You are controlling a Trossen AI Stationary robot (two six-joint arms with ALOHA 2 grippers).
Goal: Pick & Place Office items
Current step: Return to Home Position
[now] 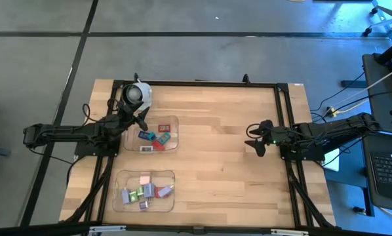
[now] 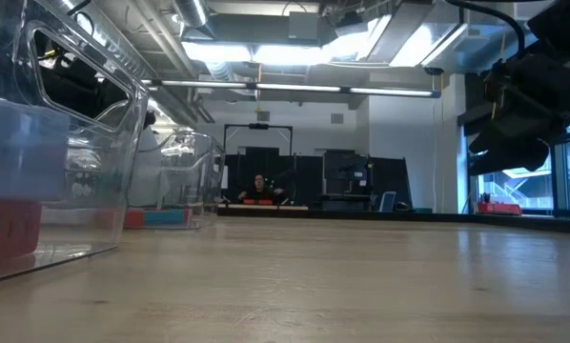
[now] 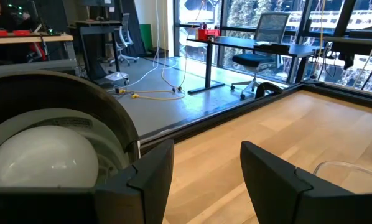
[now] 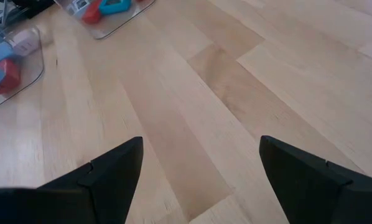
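Note:
The office items are small coloured pieces lying in two clear shallow trays on the table's left part. Red, teal and white ones (image 1: 155, 137) sit in the far tray (image 1: 173, 123). Several lavender, pink, green and red ones (image 1: 145, 192) sit in the near tray (image 1: 120, 177). My left gripper (image 1: 142, 123) is open and level at the far tray's far left corner, next to a white round object (image 1: 136, 95), with only bare wood between its fingers (image 3: 204, 168). My right gripper (image 1: 255, 141) is open over bare wood at the table's right part, slanting down, nothing between its fingers (image 4: 198, 168).
A dark frame (image 1: 284, 118) runs along the table's far and right sides. Bare wood (image 1: 215, 164) lies between the trays and my right gripper. In the low view a clear tray wall (image 2: 75, 143) stands close at the left. Desks and chairs stand in the room beyond.

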